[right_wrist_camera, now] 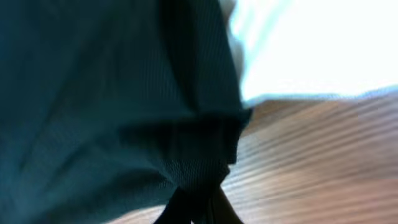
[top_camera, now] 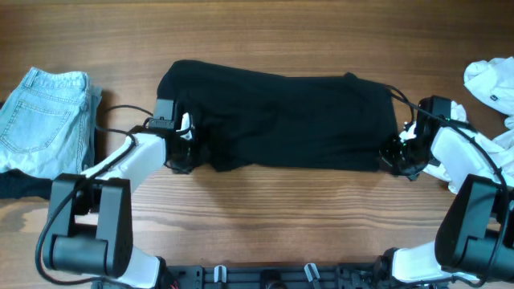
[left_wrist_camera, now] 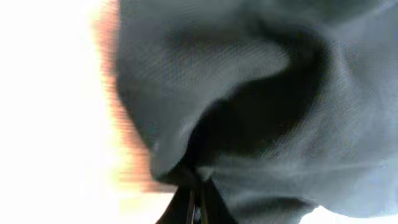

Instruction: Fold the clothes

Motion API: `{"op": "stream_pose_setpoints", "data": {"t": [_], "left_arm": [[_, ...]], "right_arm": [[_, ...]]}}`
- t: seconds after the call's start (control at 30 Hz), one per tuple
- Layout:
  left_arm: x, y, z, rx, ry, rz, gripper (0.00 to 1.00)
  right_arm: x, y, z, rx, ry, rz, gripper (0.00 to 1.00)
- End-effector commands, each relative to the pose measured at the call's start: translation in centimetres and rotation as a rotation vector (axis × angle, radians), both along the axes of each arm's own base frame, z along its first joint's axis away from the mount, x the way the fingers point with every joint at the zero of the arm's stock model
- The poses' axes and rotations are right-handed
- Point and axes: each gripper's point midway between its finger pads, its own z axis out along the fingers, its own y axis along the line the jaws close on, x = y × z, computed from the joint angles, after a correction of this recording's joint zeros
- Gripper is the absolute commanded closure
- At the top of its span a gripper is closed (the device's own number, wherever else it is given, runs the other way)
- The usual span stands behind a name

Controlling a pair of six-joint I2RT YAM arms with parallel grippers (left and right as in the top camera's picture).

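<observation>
A black garment [top_camera: 289, 120] lies spread across the middle of the wooden table. My left gripper [top_camera: 183, 156] is shut on its near left corner; in the left wrist view the dark cloth [left_wrist_camera: 261, 99] bunches right above the closed fingers [left_wrist_camera: 196, 199]. My right gripper [top_camera: 399, 160] is shut on its near right corner; in the right wrist view the cloth [right_wrist_camera: 112, 99] hangs from the closed fingers [right_wrist_camera: 199, 208] over the wood.
Folded light blue jeans [top_camera: 44, 120] lie at the left edge, with a dark piece beneath them. A white garment [top_camera: 490, 84] lies crumpled at the right edge, near my right arm. Bare wood [top_camera: 289, 217] lies in front of the black garment.
</observation>
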Motion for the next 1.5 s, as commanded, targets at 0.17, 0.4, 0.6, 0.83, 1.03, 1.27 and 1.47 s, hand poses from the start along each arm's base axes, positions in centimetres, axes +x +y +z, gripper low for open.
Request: {"op": "stream_pose_setpoints", "data": {"t": [0.17, 0.4, 0.6, 0.83, 1.03, 1.27, 1.47], "left_arm": [[4.2, 5.7, 22.3, 0.159, -0.582, 0.036, 0.96], [-0.2, 7.8, 35.9, 0.179, -0.962, 0.132, 0.96], [-2.3, 8.2, 42.3, 0.208, -1.144, 0.142, 0.96], [16.9, 8.8, 29.9, 0.219, -0.932, 0.033, 0.96], [24.3, 10.4, 45.2, 0.254, -1.314, 0.084, 0.96], [16.8, 5.8, 35.8, 0.036, -0.732, -0.084, 0.96], [6.9, 1.3, 10.3, 0.013, 0.162, -0.229, 0.96]], "right_arm": [[5.7, -2.2, 17.1, -0.151, -0.320, 0.137, 0.96], [4.2, -1.7, 29.6, -0.243, -0.550, 0.197, 0.96], [3.7, -1.6, 35.0, -0.326, -0.725, 0.240, 0.96], [22.0, 1.1, 29.6, -0.206, -0.921, 0.396, 0.96], [28.2, 1.6, 40.4, -0.223, -1.387, 0.208, 0.96], [24.2, -1.9, 30.0, -0.438, -0.889, 0.319, 0.96], [13.5, -0.4, 12.4, -0.252, -0.233, 0.413, 0.95]]}}
